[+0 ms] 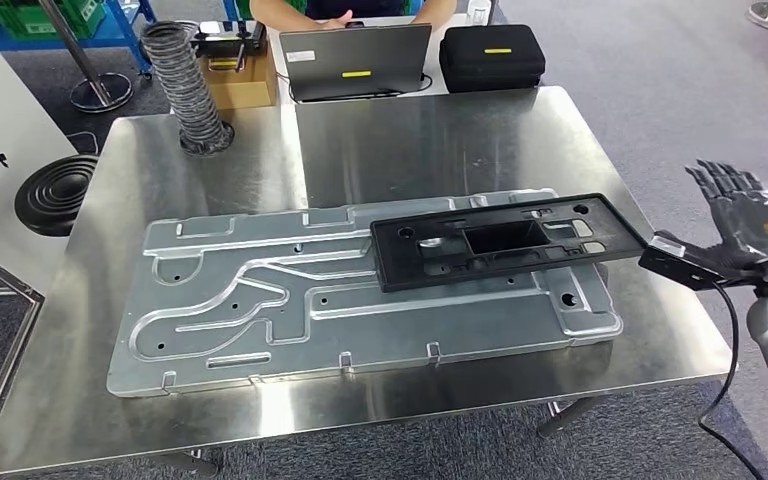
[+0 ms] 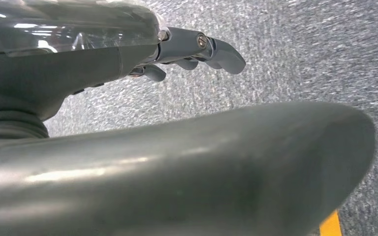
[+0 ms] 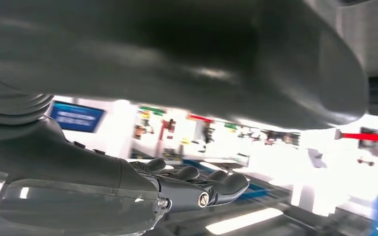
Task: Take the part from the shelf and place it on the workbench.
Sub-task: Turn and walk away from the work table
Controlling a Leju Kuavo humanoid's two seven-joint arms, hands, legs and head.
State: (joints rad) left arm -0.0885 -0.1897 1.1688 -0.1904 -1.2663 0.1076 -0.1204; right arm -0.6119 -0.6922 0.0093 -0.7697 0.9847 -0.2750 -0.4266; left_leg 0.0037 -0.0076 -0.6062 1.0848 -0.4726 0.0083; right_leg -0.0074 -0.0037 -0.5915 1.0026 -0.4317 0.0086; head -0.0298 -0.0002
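The black rectangular plastic part lies flat on the large stamped metal panel, which rests on the steel workbench. My right hand is raised just off the workbench's right edge, a short way right of the part, fingers spread and holding nothing. In the right wrist view that hand is extended with empty fingers. In the left wrist view my left hand hangs over grey carpet, its fingers stretched out with nothing in them.
A coiled ribbed hose stands at the workbench's back left. Behind the bench are a grey laptop, a black case and a seated person. A black round object lies on a white stand at left.
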